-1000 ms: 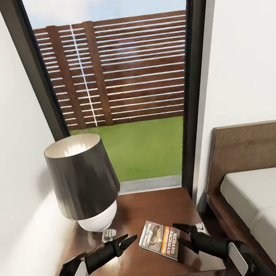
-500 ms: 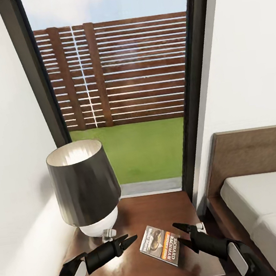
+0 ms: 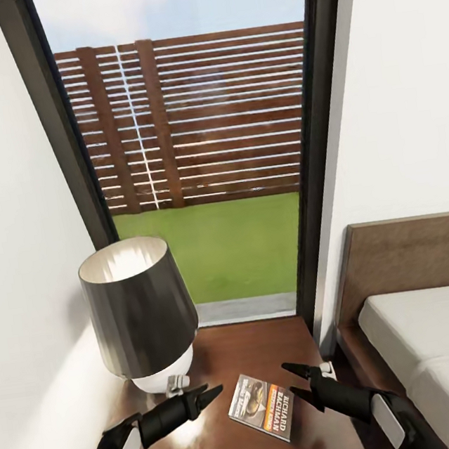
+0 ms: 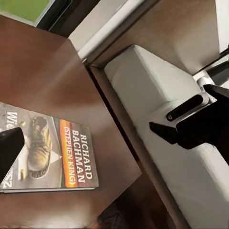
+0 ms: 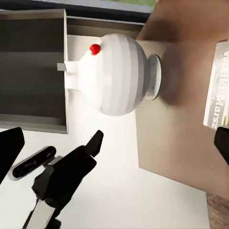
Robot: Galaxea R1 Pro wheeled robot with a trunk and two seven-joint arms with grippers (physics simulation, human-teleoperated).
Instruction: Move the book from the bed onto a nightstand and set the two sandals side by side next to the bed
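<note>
Two tools: both hover low over the nightstand [image 3: 268, 339], one on each side of the book [image 3: 261, 398], neither touching it.
Left tool [image 3: 208, 394]: released, its dark pointed fingers parted and holding nothing; it points toward the book from the lamp side.
Right tool [image 3: 294, 380]: released too, fingers spread and empty, just beside the book's edge nearest the bed [image 3: 438, 338]; the left wrist view shows it [image 4: 164, 129] in front of the pale mattress, beyond the gap.
Book: lies flat on the glossy dark brown top of the nightstand, cover up, toward the front, between the two tools; the left wrist view reads "RICHARD BACHMAN" [image 4: 47, 155] beside an orange band.
Lamp [image 3: 140, 313]: dark shade on a round white base, standing at the nightstand's back corner by the wall, apart from the book; the right wrist view shows the base [image 5: 117, 74] with a small red dot.
Bed: pale mattress in a dark wood frame, just beside the nightstand.
Window [image 3: 197, 150]: tall, dark-framed, behind the nightstand, showing grass and a slatted fence.
</note>
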